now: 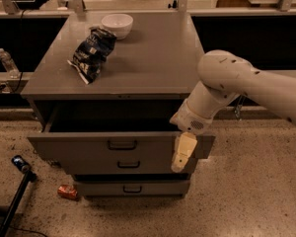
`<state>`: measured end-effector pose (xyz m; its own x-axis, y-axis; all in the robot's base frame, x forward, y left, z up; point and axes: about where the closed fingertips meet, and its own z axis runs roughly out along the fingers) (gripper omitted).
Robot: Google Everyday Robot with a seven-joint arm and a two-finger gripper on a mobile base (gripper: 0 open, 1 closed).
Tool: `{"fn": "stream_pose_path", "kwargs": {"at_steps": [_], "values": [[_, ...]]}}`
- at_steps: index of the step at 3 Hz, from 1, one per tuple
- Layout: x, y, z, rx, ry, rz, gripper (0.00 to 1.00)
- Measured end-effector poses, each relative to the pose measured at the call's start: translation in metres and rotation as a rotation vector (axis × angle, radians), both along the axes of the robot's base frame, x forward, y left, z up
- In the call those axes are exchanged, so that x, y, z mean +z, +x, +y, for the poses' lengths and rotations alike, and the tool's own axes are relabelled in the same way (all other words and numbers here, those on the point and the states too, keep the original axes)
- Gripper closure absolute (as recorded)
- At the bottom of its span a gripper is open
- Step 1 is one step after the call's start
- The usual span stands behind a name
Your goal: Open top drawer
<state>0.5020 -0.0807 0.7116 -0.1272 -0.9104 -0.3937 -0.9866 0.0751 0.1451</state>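
Observation:
The top drawer of the grey metal cabinet stands pulled out, its dark inside showing behind the front panel. Its small dark bar handle sits at the panel's centre. My gripper hangs in front of the drawer's right end, its pale finger pointing down over the panel, well right of the handle. It holds nothing that I can see. The white arm reaches in from the right.
On the cabinet top lie a dark chip bag and a white bowl. Two lower drawers are shut. A red can and a black pole are on the floor at left. A water bottle stands far left.

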Motion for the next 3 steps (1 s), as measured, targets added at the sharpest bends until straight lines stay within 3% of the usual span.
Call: {"fn": "stream_pose_path", "kwargs": {"at_steps": [1, 3], "values": [[0.001, -0.001, 0.0, 0.0, 0.0, 0.004, 0.0], [-0.021, 0.014, 0.016, 0.059, -0.011, -0.063, 0.0]]}}
